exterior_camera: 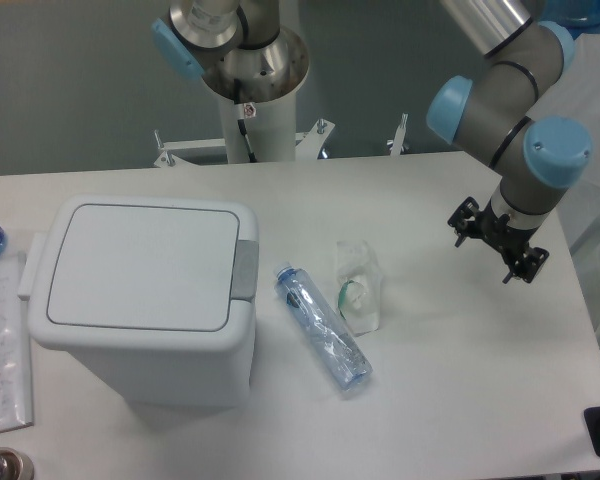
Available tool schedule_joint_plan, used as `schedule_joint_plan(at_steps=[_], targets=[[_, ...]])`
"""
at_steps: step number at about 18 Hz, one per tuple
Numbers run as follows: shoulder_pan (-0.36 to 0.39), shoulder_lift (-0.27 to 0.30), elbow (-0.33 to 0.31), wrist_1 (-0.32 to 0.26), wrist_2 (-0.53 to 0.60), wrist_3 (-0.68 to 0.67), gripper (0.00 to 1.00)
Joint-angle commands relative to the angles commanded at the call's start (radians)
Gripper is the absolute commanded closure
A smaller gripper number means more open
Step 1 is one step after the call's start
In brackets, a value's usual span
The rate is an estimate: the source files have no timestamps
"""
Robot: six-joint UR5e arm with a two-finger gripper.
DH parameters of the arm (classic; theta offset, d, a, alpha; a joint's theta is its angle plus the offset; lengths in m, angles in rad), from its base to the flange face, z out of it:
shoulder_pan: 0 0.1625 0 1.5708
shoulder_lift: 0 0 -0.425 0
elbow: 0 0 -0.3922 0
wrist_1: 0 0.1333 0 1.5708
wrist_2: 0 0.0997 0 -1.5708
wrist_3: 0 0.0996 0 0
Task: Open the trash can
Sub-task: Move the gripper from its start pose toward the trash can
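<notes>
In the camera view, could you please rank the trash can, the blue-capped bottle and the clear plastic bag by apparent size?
1. trash can, by far the largest.
2. blue-capped bottle, lying flat.
3. clear plastic bag, shorter but wider; it looks close to the bottle, so this ranking is unsure.

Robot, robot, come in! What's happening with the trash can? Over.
Gripper far right of the table, holding nothing. Trash can lid shut. Plastic bottle and clear bag lie between.

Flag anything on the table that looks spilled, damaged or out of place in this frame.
Nothing spilled. The trash can stands upright, lid shut. Beside its grey tab, an empty-looking plastic bottle lies on its side, a crumpled clear bag next to it. The tool hangs far right, touching nothing.
</notes>
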Motion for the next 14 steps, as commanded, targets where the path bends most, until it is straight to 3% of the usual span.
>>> schedule_joint_plan(at_steps=[8,14], targets=[[-0.023,0.005,-0.006,0.000,-0.005,-0.029,0.00],[-0.070,0.014,0.015,0.000,-0.089,-0.228,0.00]])
